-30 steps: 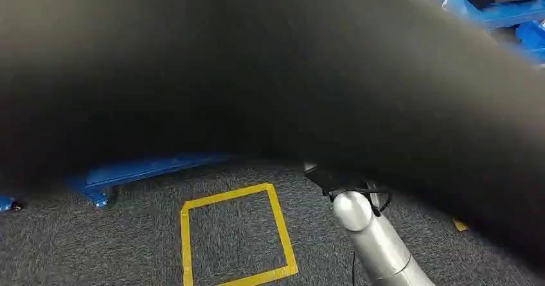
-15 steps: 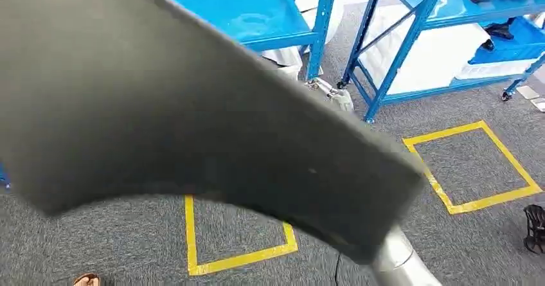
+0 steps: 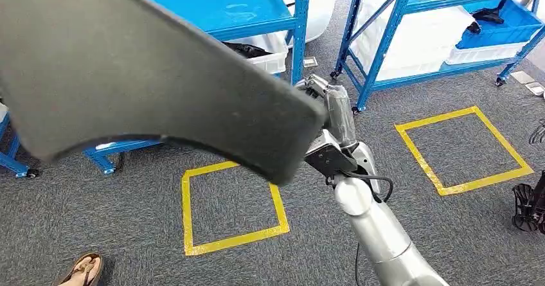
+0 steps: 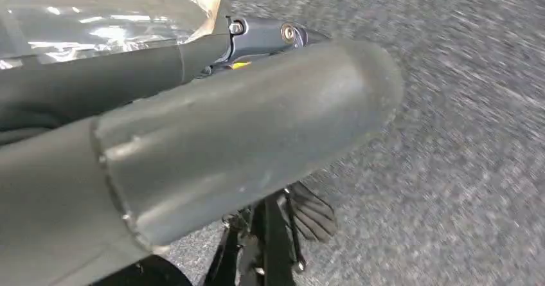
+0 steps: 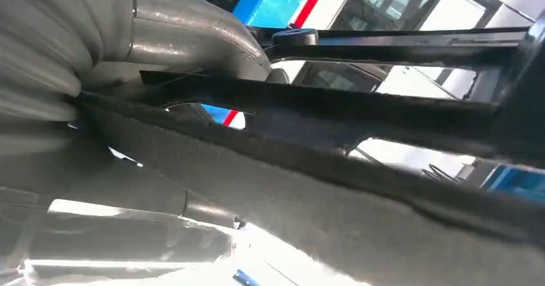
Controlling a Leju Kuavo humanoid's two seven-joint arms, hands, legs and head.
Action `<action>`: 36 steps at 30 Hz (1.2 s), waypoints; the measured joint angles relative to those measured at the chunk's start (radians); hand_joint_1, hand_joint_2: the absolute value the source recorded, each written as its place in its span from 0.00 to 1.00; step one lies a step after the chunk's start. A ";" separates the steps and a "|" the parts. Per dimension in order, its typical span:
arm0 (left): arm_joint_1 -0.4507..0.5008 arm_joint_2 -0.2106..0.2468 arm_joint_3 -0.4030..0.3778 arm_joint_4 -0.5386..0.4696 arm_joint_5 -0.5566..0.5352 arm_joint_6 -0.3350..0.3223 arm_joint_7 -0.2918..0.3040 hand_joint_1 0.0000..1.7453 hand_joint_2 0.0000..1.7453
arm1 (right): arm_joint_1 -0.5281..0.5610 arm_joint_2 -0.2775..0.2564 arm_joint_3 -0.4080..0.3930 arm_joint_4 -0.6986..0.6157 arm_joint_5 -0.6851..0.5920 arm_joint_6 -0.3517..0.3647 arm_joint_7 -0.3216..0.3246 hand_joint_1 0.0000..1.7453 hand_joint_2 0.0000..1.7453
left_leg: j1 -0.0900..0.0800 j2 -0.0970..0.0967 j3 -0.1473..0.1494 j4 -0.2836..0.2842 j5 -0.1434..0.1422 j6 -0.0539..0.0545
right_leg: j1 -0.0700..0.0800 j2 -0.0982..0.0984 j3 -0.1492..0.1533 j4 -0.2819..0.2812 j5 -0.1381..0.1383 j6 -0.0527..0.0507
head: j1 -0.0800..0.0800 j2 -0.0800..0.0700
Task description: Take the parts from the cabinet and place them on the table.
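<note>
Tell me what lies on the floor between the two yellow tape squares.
In the head view, bare grey carpet separates the left yellow square from the right yellow square; the robot's right arm reaches across above that stretch.

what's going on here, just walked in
The robot is carrying a large dark grey curved panel, which sits close to the head camera and blocks much of that view. Its right hand grips the panel's right end, silver arm reaching up from below. In the left wrist view, the left hand is open and empty, with carpet beyond. Blue shelving racks stand ahead on the grey carpet, with yellow tape squares marked on the floor. A person's sandalled foot is nearby.
</note>
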 joint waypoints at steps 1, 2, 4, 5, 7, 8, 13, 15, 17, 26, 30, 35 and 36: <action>0.000 0.000 0.000 0.000 0.000 0.000 0.000 0.00 0.00 | 0.000 0.000 0.000 0.000 0.000 0.000 0.000 1.00 1.00 | 0.000 0.000 0.030 -0.036 0.017 0.004 | 0.001 0.001 -0.007 0.000 0.005 0.001 | 0.000 0.000; 0.000 0.000 0.000 0.000 0.000 0.000 0.000 0.00 0.00 | 0.000 0.000 0.000 0.000 0.000 0.000 0.000 1.00 1.00 | 0.000 0.000 0.030 -0.036 0.017 0.004 | 0.001 0.001 -0.007 0.000 0.005 0.001 | 0.000 0.000; 0.000 0.000 0.000 0.000 0.000 0.000 0.000 0.00 0.00 | 0.000 0.000 0.000 0.000 0.000 0.000 0.000 1.00 1.00 | 0.000 0.000 0.037 -0.046 0.020 0.004 | 0.002 0.001 -0.008 0.000 0.007 0.001 | 0.000 0.000; 0.000 0.000 0.000 0.000 0.000 0.000 0.000 0.00 0.00 | 0.000 0.000 0.000 0.000 0.000 0.000 0.000 1.00 1.00 | -0.001 0.000 0.049 -0.060 0.025 0.006 | 0.002 0.001 -0.010 0.000 0.009 0.001 | 0.000 0.000; -0.003 0.003 0.000 -0.002 -0.001 0.003 0.000 0.00 0.00 | -0.008 0.000 0.000 0.003 -0.010 0.000 0.002 1.00 1.00 | -0.020 -0.010 0.209 -0.301 0.010 0.040 | -0.001 0.000 -0.038 -0.001 0.045 0.034 | 0.002 0.000; -0.001 0.001 0.002 -0.001 0.000 0.010 0.000 0.00 0.00 | -0.007 -0.002 -0.002 0.005 -0.019 0.000 0.006 1.00 1.00 | -0.020 -0.005 0.203 -0.324 0.037 0.056 | 0.005 0.002 -0.046 -0.005 0.057 0.047 | 0.001 0.000; -0.004 -0.010 0.008 -0.001 0.008 0.034 -0.013 0.00 0.00 | -0.026 -0.008 -0.005 0.026 -0.037 0.004 0.016 1.00 1.00 | -0.014 0.007 0.147 -0.333 0.089 0.066 | -0.007 0.006 -0.146 0.303 -0.128 0.043 | 0.004 0.000; -0.004 -0.017 0.019 -0.001 0.021 0.044 -0.025 0.00 0.00 | -0.036 -0.009 -0.003 0.035 -0.044 0.005 0.019 1.00 1.00 | -0.012 0.010 0.124 -0.331 0.106 0.059 | -0.013 0.006 -0.118 0.306 -0.078 0.075 | 0.003 0.000; -0.005 -0.024 0.030 -0.001 0.041 0.055 -0.046 0.00 0.00 | -0.054 -0.010 -0.003 0.045 -0.055 0.012 0.020 1.00 1.00 | -0.007 0.010 0.102 -0.320 0.118 0.048 | -0.022 0.006 -0.014 0.158 -0.023 0.098 | 0.004 0.000; -0.007 -0.037 0.071 -0.002 0.061 0.069 -0.069 0.00 0.00 | -0.102 0.002 0.005 0.090 -0.075 0.017 0.005 1.00 1.00 | -0.001 0.004 0.008 -0.138 -0.004 0.003 | -0.020 0.009 0.058 -0.005 -0.049 0.009 | 0.002 0.000; -0.005 -0.037 0.079 -0.002 0.064 0.068 -0.072 0.00 0.00 | -0.100 0.003 0.013 0.108 -0.074 0.014 -0.004 1.00 1.00 | -0.001 0.001 -0.024 0.019 -0.034 -0.002 | -0.012 0.007 0.047 -0.003 -0.040 0.004 | 0.002 0.000; -0.005 -0.033 0.085 -0.002 0.068 0.067 -0.073 0.00 0.00 | -0.101 0.006 0.018 0.114 -0.072 0.013 -0.006 1.00 1.00 | -0.011 -0.003 0.147 -0.267 0.065 0.038 | 0.001 0.009 0.047 -0.002 -0.037 0.013 | 0.004 0.000; -0.005 -0.033 0.085 -0.002 0.068 0.067 -0.074 0.00 0.00 | -0.102 0.007 0.019 0.115 -0.072 0.013 -0.006 1.00 1.00 | -0.015 -0.004 0.144 -0.267 0.064 0.039 | 0.000 0.009 0.045 -0.002 -0.034 0.017 | 0.003 0.000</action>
